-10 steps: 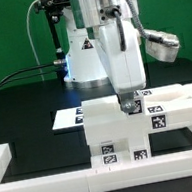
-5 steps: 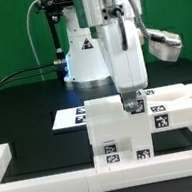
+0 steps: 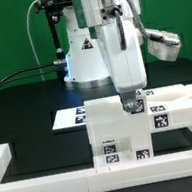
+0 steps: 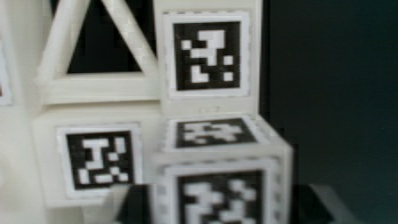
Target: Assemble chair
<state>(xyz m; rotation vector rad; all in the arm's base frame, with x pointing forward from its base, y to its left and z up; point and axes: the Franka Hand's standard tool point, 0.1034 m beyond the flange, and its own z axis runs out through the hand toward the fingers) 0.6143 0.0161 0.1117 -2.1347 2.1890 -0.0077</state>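
I see the gripper [image 3: 131, 100] down on the chair [image 3: 125, 130] on the black counter [image 3: 25, 106], but whether its fingers grasp it I cannot tell.

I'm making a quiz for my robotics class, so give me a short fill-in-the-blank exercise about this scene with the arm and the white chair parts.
1. The gripper is down at the top of the white ____ assembly.
2. The table surface is ____ in colour.
3. The marker board lies flat on the exterior view's ____ of the chair.
4. The chair's faces carry black-and-white square ____.

Missing words: chair; black; left; tags
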